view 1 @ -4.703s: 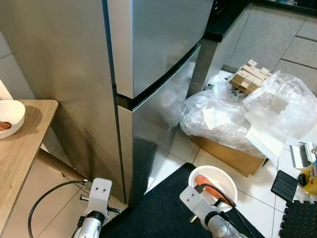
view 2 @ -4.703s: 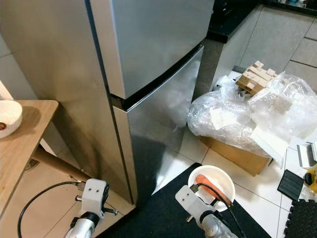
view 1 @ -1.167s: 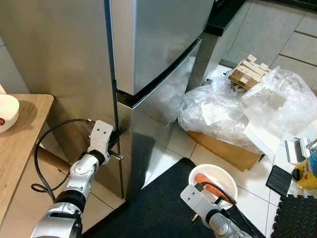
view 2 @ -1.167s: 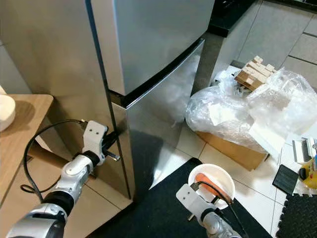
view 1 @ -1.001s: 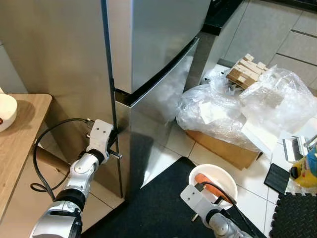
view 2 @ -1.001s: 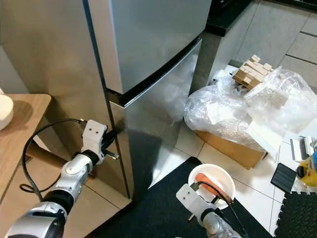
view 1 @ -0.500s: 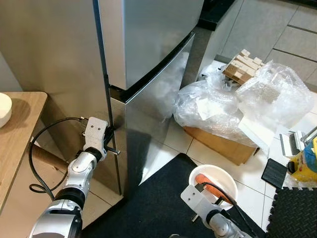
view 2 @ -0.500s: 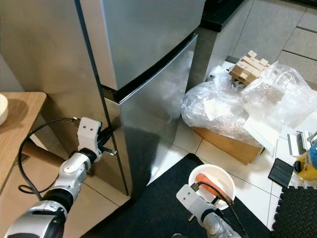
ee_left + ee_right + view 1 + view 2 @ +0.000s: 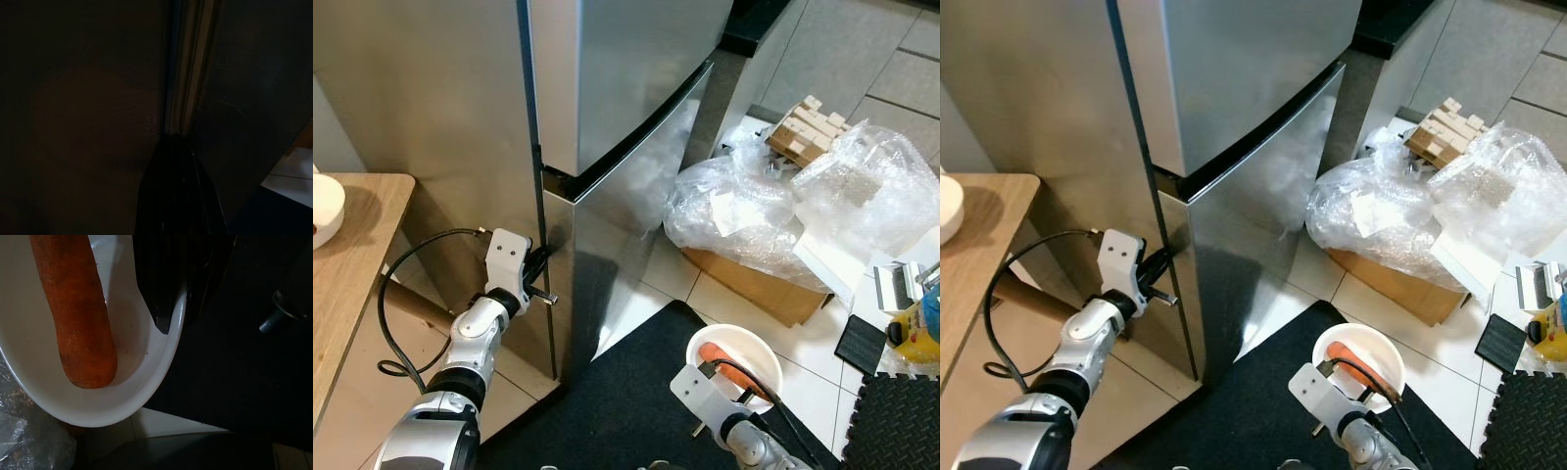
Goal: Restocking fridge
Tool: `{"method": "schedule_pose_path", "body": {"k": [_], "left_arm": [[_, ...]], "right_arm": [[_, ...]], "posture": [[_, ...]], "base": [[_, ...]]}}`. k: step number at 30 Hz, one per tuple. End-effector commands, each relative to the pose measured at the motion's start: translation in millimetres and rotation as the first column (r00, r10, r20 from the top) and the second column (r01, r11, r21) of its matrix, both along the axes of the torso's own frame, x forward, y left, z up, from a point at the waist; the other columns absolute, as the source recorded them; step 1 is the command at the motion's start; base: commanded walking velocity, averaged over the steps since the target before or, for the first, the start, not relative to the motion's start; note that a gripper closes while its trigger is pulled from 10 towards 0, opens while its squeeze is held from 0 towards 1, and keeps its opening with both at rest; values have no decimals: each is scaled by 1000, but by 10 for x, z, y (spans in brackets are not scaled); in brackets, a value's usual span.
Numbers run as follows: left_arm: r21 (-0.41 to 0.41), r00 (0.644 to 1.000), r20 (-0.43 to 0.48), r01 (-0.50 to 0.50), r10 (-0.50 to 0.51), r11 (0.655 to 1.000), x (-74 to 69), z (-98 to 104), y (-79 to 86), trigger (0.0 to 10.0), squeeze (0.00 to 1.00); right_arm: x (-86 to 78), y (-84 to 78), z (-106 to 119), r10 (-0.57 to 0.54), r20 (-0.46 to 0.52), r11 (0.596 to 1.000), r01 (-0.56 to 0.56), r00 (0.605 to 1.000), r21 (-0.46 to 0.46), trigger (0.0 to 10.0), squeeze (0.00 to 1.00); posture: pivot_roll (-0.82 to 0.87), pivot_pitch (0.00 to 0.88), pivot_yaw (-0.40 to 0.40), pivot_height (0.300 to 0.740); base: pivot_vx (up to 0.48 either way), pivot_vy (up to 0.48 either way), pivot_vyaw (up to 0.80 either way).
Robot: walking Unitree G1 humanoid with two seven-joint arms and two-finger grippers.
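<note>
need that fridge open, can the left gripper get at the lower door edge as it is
Probably yes: the left gripper is already at the lower door edge, fingers pushed into the seam beside the fridge side, nothing between.

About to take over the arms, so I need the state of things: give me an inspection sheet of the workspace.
Surface: tiled floor, black mat.
Job's things: fridge, both doors shut; white bowl holding a carrot.
Clutter: plastic wrap heap over a cardboard box; wooden blocks.
Grippers: left gripper at the lower door's edge seam; right gripper clamps the bowl's rim.
Cables: black cable looping from the left wrist.
Surroundings: wooden table.
</note>
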State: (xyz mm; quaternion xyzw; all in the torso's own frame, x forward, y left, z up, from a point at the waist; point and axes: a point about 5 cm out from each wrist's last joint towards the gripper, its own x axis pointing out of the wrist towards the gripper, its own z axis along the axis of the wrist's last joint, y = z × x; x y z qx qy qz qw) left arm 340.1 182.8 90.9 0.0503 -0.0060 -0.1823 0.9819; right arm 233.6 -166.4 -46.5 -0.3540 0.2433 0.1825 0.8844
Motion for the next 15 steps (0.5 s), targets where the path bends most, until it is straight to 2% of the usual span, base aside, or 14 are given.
{"method": "schedule_pose_path", "body": {"k": [1,6,15], "left_arm": [[5,1000,17,11,-11,1000,25,50,21,10000,0],[3,999,24,30,-30,1000,31,69,2,10000,0],[19,990,16,138,-139,990,48,84,-144,10000,0]], "right_arm": [[-2,-40,10,5,11,1000,-5,1000,-8,10000,0],[10,-42,19,9,13,1000,-9,1000,-9,10000,0],[8,-65,22,10,14,1000,-10,1000,-12,10000,0]], "posture": [[-71,165,-98,740],[-71,166,-98,740],[-72,163,-99,740]], "base": [[0,0,0],[0,0,0],[0,0,0]]}}
